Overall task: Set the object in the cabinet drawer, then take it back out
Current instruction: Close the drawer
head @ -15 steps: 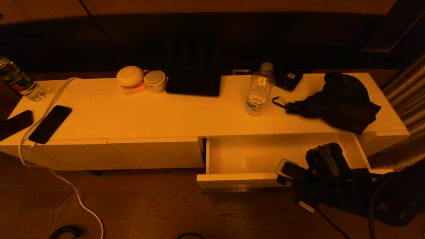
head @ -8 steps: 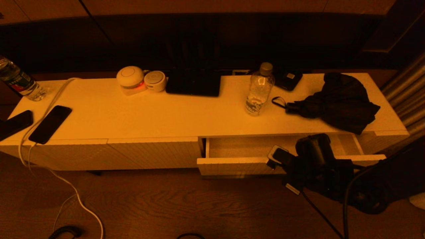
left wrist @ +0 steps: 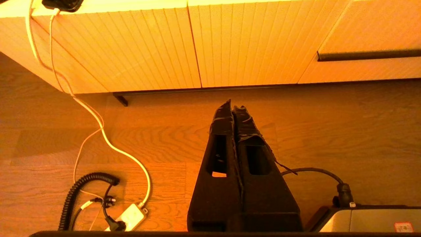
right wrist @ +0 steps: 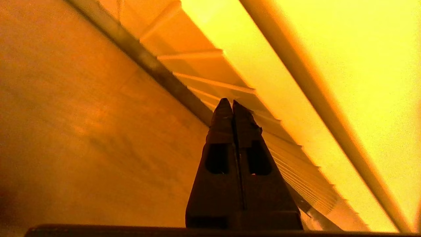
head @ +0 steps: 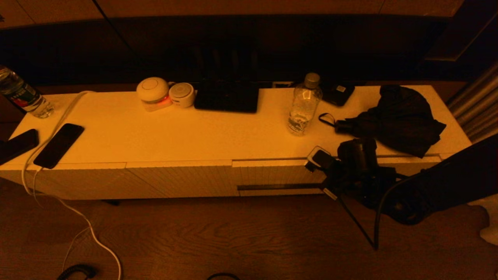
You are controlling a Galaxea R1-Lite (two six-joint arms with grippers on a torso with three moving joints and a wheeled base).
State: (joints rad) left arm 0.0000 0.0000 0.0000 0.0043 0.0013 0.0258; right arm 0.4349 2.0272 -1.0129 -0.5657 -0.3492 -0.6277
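Note:
The cabinet (head: 175, 136) is a long low white sideboard. Its drawer (head: 272, 173) on the right is pushed in flush, and the dark slot handle (head: 278, 187) shows along its ribbed front; the inside is hidden. My right gripper (right wrist: 228, 102) is shut with nothing in it, its tips right at the ribbed drawer front (right wrist: 296, 158); in the head view the right wrist (head: 356, 163) covers the fingers. My left gripper (left wrist: 234, 107) is shut and empty, low over the wooden floor before the slotless left panels (left wrist: 164, 49), outside the head view.
On the cabinet top stand a clear water bottle (head: 304, 107), a black folded umbrella (head: 397, 120), a dark flat pad (head: 227, 97), two round white devices (head: 153, 92) and two phones (head: 58, 144). A white cable (head: 93, 233) and a power strip (left wrist: 128, 217) lie on the floor.
The drawer has gone from wide open to fully shut. My right gripper travelled with its front edge toward the cabinet. The left arm has not moved.

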